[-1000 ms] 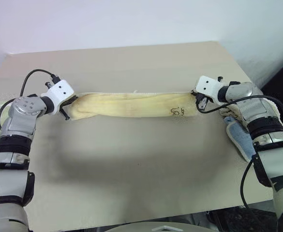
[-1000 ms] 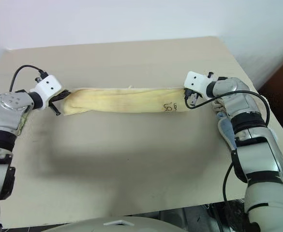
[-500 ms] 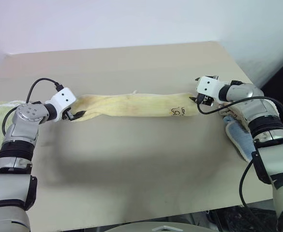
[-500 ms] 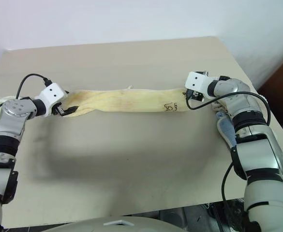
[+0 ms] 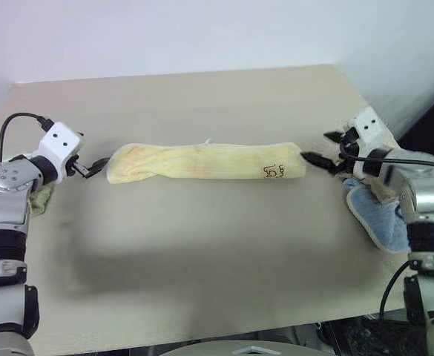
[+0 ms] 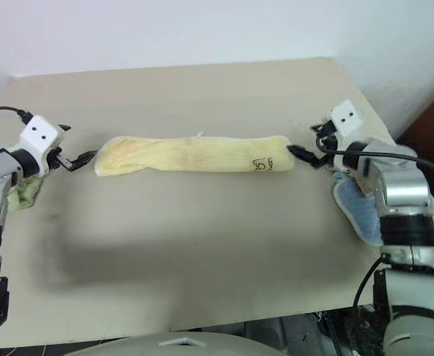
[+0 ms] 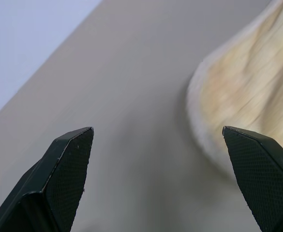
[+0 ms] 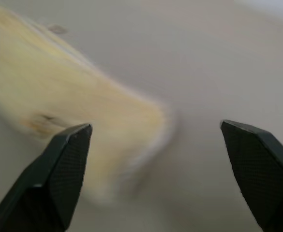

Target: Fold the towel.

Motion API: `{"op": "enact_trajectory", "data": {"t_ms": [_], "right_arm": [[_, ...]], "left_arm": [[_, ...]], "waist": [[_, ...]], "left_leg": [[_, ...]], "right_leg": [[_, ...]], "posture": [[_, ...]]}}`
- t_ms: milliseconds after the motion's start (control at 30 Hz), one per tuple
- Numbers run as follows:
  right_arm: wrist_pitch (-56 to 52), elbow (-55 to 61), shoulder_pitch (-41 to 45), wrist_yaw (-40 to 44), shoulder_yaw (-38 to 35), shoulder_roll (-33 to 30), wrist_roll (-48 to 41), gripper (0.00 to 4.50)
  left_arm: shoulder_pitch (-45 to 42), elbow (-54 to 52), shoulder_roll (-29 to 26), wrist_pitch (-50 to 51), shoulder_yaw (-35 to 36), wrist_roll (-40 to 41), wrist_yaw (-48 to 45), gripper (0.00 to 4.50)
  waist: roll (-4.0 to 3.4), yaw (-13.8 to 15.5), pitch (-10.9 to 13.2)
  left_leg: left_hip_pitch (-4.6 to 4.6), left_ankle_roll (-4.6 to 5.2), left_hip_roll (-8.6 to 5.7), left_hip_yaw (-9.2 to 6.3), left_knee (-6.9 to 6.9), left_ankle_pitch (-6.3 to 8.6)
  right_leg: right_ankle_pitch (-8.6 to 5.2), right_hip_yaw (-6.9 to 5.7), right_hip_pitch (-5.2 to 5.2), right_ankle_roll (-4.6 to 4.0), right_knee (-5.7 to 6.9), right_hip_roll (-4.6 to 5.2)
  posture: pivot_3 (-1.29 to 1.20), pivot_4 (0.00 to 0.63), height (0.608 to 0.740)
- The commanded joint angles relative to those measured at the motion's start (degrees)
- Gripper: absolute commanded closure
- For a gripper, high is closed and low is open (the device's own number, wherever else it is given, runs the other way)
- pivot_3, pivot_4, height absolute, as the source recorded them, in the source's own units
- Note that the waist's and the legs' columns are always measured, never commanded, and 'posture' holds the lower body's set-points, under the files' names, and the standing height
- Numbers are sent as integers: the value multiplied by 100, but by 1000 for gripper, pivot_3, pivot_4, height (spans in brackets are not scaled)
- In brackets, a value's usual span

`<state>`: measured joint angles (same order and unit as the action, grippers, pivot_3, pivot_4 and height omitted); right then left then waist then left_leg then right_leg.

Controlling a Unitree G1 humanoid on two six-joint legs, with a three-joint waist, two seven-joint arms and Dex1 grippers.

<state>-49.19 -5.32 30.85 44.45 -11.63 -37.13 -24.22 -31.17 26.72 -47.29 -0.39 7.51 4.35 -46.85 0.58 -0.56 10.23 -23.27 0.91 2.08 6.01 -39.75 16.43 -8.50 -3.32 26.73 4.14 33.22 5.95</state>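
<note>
Folded lengthwise already: pale yellow towel [image 5: 205, 162] lying as one long narrow band across the middle of the worktop [image 5: 202, 267], parallel to the far edge, small dark embroidered mark [image 5: 272, 172] near its right end. Released at both ends and lying flat on its own. Left gripper [image 5: 92, 168] just off the left end, fingers [image 7: 66, 169] spread wide with nothing between them, bare worktop showing in the gap. Right gripper [image 5: 326, 148] just off the right end, fingers [image 8: 66, 164] likewise wide apart and empty. Judged about halfway: the long fold made, the band not yet brought end over end into a compact shape. Beside the right edge a light blue cloth [image 5: 376, 219]; at the left edge a greenish cloth [image 5: 40, 199], both untouched.
</note>
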Motion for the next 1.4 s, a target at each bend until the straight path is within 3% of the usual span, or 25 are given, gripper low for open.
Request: {"op": "enact_trajectory", "data": {"t_ms": [33, 200, 367, 567, 1033, 1133, 1400], "right_arm": [[-1490, 728, -61, -607, -830, 284, -886, 41], [-3171, 1123, -224, -1251, -1981, 1003, -1900, 41], [-4288, 1463, -218, -2220, -2586, 2004, -1931, 41], [-4195, 927, 493, -3607, -3533, 3088, -1254, 41], [-2534, -563, 1437, -4647, -4062, 3195, -1182, 41], [-2480, -562, 1422, -4736, -4059, 3195, -1328, 650], [-2411, -458, 1415, -5027, -4137, 3009, -1593, 3373]], "left_arm": [[29, -465, 35, 5, -2, 170, -166, 17], [221, -1091, 365, 244, -88, 523, -481, 17], [496, -1635, 648, 354, -323, 581, -601, 17], [549, -1901, 843, 518, -450, 600, -527, 17], [767, -2365, 989, 740, -446, 674, -451, 17], [818, -2404, 994, 740, -450, 678, -429, 0], [884, -2423, 1032, 696, -497, 652, -378, 0]], "waist": [[0, -2, 0], [0, -11, -2], [-1, -32, -3], [-5, -49, -4], [-6, -68, -5], [-6, -63, -5], [-9, -63, -3]], "left_leg": [[-2, 0, 0, 0, -6, 0], [-2, 1, 4, -5, -21, 1], [-6, 1, 6, -2, -20, 1], [-5, 1, -2, -3, -22, 1], [-6, 5, -7, -2, -18, 2], [-6, 5, -6, -4, -18, 2], [-11, 5, -5, -9, -14, 3]], "right_leg": [[1, 0, 0, -4, 0, 1], [3, 1, -2, -17, 3, 0], [5, -1, 3, -13, 5, -4], [5, 2, 5, -14, 9, -6], [3, 1, 1, -14, 1, -6], [1, 0, 1, -18, 1, -7], [-4, 1, 6, -23, -2, -6]], "posture": [[0, 150, 728], [0, 150, 728], [0, 150, 728], [0, 150, 728], [0, 150, 728], [0, 150, 728], [0, 150, 728]]}}
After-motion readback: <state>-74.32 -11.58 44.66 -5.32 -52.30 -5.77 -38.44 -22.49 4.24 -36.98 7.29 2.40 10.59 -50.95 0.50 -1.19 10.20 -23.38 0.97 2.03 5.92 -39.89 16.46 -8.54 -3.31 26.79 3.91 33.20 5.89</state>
